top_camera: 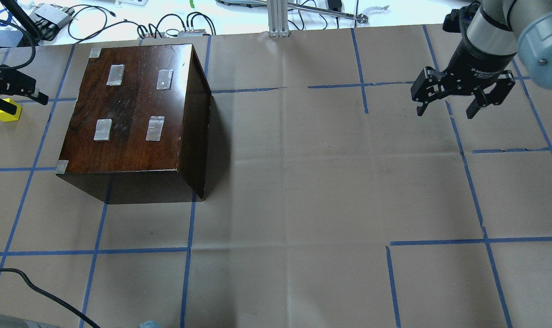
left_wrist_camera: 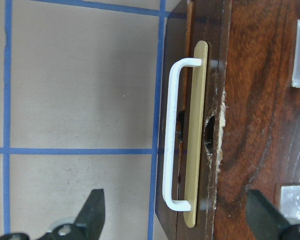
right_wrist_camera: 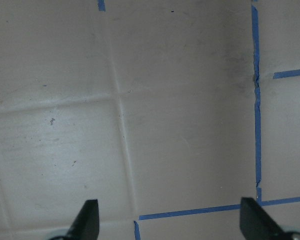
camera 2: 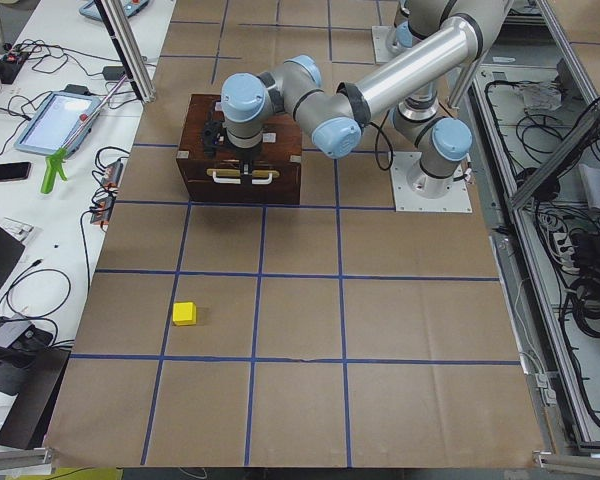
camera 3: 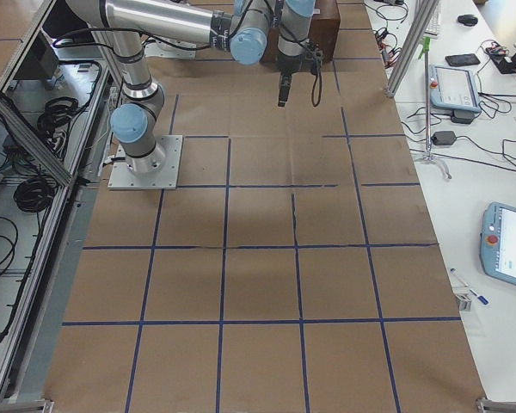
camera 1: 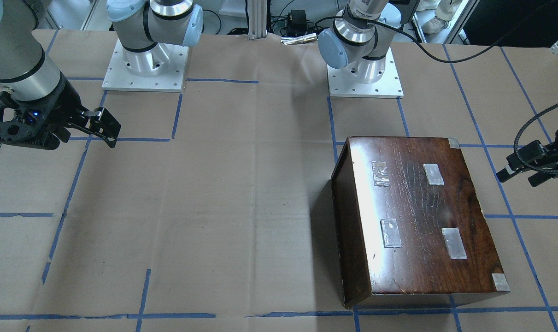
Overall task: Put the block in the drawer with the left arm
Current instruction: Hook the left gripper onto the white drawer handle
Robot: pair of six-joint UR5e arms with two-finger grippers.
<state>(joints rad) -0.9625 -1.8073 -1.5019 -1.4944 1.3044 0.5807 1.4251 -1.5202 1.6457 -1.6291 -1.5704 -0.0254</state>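
Observation:
The yellow block (top_camera: 5, 112) lies on the paper-covered table left of the dark wooden box (top_camera: 130, 109); the exterior left view shows the block (camera 2: 184, 313) well clear of the box (camera 2: 195, 130). The drawer is shut: only its dark front (camera 2: 242, 188) with a white handle (left_wrist_camera: 170, 135) on a brass plate shows. My left gripper (left_wrist_camera: 177, 215) is open and empty, hovering above the box's handle side, its fingertips either side of the handle's end; it also shows in the overhead view (top_camera: 11, 89). My right gripper (top_camera: 445, 111) is open and empty, far off.
The box (camera 1: 417, 216) carries several tape patches on its lid. Blue tape lines grid the brown paper. A black cable (top_camera: 38, 291) runs along my left arm. Both arm bases (camera 1: 145, 64) stand at the table's robot side.

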